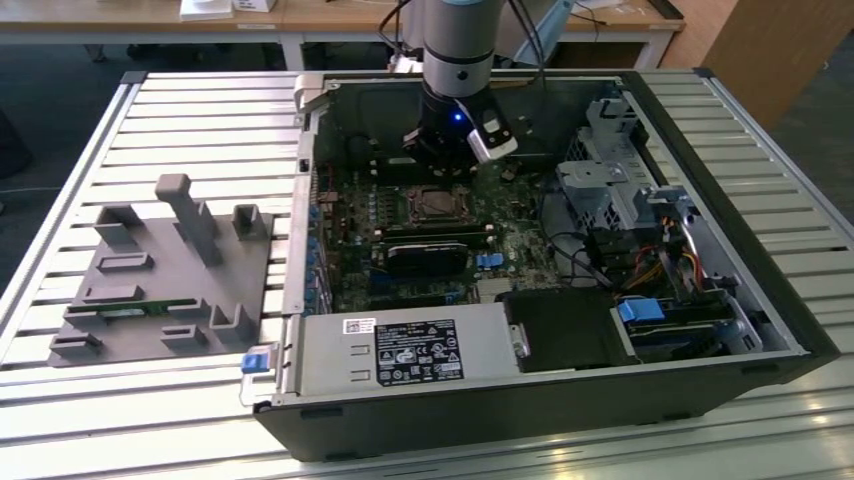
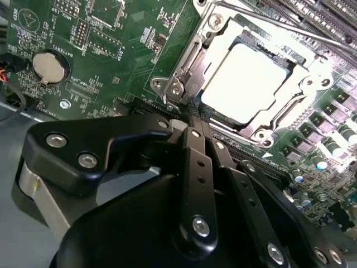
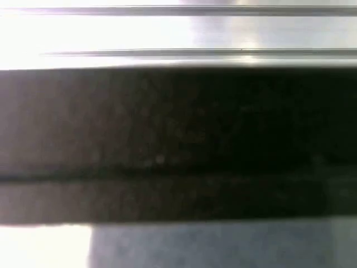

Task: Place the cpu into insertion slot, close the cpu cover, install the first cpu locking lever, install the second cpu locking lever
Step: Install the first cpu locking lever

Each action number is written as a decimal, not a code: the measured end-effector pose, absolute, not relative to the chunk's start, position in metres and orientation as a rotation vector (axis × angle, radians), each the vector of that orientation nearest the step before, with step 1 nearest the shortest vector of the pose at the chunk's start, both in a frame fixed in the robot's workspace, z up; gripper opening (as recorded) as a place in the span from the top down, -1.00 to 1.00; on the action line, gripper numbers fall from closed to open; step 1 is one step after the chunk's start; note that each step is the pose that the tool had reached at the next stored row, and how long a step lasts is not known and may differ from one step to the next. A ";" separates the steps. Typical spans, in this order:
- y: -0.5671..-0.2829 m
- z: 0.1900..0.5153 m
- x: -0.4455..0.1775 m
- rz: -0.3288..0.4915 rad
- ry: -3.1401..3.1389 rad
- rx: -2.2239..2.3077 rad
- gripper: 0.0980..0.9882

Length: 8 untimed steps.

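The cpu (image 2: 245, 70) lies flat in the insertion slot (image 1: 434, 205) on the green board, its pale metal top showing. The cpu cover (image 2: 304, 78) is down over it, framing the chip through its window. A thin metal locking lever (image 2: 279, 25) runs along the far side of the socket, and a second lever (image 2: 187, 61) lies along the near side. My gripper (image 2: 193, 114) is shut, its two black fingers (image 2: 196, 145) pressed together, with the tips just at the socket's corner by the lever hinge (image 2: 174, 89). Whether the tips touch the lever I cannot tell.
The open computer case (image 1: 787, 300) surrounds the board. A black card (image 1: 427, 258) sits below the socket, and a power supply (image 1: 400, 355) lies at the front. A round battery (image 2: 49, 64) sits on the board. A grey fixture block (image 1: 160, 280) stands outside the case at the exterior view's left.
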<state>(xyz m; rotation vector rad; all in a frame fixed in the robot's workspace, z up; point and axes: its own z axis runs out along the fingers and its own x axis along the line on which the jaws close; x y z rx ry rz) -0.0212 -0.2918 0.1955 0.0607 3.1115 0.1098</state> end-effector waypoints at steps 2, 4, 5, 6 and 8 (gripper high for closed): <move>-0.291 0.195 -0.021 0.111 3.111 0.061 0.98; -0.291 0.196 -0.021 0.110 3.111 0.060 0.98; -0.291 0.197 -0.021 0.112 3.110 0.060 0.98; -0.291 0.198 -0.021 0.114 3.110 0.060 0.98; -0.291 0.204 -0.021 0.112 3.111 0.060 0.98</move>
